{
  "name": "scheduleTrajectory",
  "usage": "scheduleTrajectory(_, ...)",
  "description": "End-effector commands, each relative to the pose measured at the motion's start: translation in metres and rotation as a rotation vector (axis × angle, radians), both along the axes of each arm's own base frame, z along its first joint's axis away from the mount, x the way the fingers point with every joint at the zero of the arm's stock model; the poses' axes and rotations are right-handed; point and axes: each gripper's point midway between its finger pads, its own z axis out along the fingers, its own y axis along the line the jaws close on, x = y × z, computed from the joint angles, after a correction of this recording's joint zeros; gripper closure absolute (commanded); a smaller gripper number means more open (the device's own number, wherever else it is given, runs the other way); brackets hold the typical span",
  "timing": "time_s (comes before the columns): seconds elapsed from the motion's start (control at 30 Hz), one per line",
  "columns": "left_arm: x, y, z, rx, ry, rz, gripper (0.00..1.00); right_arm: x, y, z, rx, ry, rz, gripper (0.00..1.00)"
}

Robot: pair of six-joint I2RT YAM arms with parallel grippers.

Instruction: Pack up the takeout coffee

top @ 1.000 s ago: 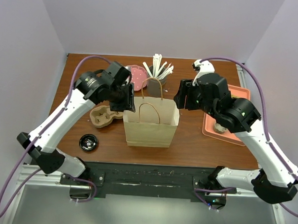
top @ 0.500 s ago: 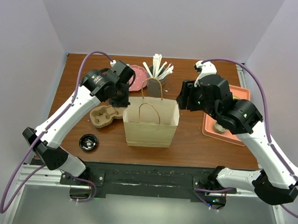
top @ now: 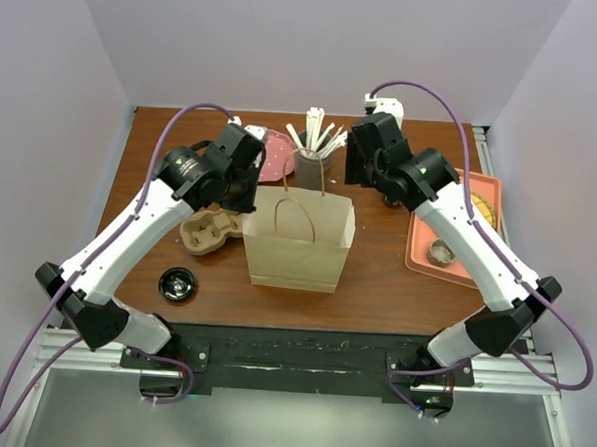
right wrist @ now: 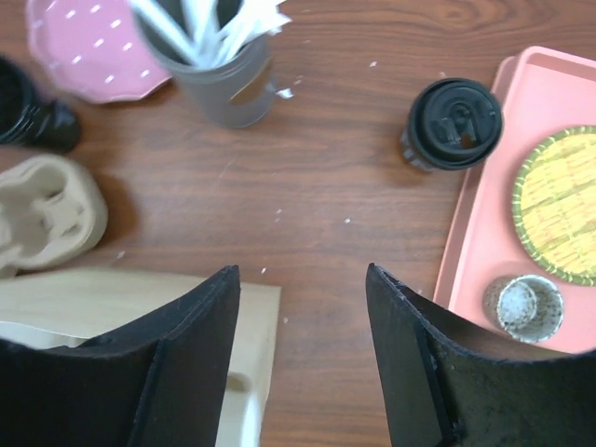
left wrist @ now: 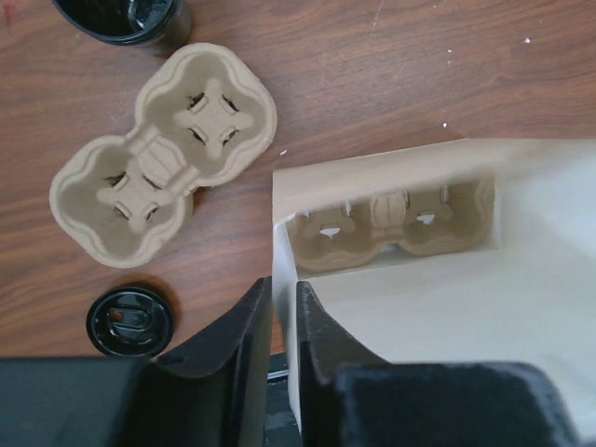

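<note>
Takeout coffee (right wrist: pixel 452 121) stands on the counter (right wrist: pixel 326 186) with its lid on, just beside the pink tray (right wrist: pixel 475 251). I see my right end effector (right wrist: pixel 303 279) above the counter, its fingers spread wide with nothing between them. My left end effector (left wrist: pixel 283 293) has its fingers pressed together on the edge of the paper bag (left wrist: pixel 447 307), pinching it. One cup holder (left wrist: pixel 391 228) sits inside the bag. The other cup holder (left wrist: pixel 163 154) lies on the counter beside the bag.
</note>
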Motion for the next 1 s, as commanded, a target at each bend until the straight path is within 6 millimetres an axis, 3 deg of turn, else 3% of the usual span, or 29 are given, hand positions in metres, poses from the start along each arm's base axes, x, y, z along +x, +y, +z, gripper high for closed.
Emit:
scheduleTrajectory(0.0, 0.000, 0.002, 0.017, -0.049, -0.090, -0.016, 0.65, 0.037, -0.030, 0.011, 0.076, -0.068, -0.148, 0.38)
scheduleTrajectory(0.2, -0.003, 0.008, 0.022, -0.060, -0.119, -0.007, 0.48, 0.085, -0.075, -0.032, 0.041, 0.010, -0.199, 0.27)
scheduleTrajectory(0.27, -0.004, 0.007, 0.025, -0.071, -0.127, -0.009, 0.45, 0.094, -0.076, -0.046, 0.067, 0.046, -0.158, 0.22)
scheduleTrajectory(0.3, -0.003, 0.007, 0.025, -0.072, -0.125, -0.002, 0.43, 0.104, -0.087, -0.056, 0.043, 0.059, -0.155, 0.16)
scheduleTrajectory(0.37, -0.005, 0.005, 0.024, -0.079, -0.115, -0.009, 0.40, 0.114, -0.091, -0.064, 0.023, 0.078, -0.112, 0.12)
scheduleTrajectory(0.4, -0.005, 0.005, 0.024, -0.082, -0.111, -0.003, 0.39, 0.119, -0.102, -0.080, -0.022, 0.126, -0.106, 0.12)
scheduleTrajectory(0.43, -0.006, 0.007, 0.025, -0.077, -0.104, 0.004, 0.39, 0.124, -0.105, -0.079, -0.037, 0.129, -0.093, 0.12)
scheduleTrajectory(0.73, -0.010, 0.007, 0.041, -0.109, -0.117, 0.019, 0.38, 0.148, -0.127, -0.130, -0.129, 0.298, 0.010, 0.12)
scheduleTrajectory(0.97, -0.012, 0.021, 0.038, -0.060, -0.116, 0.071, 0.37, 0.150, -0.138, -0.139, -0.136, 0.348, 0.067, 0.12)
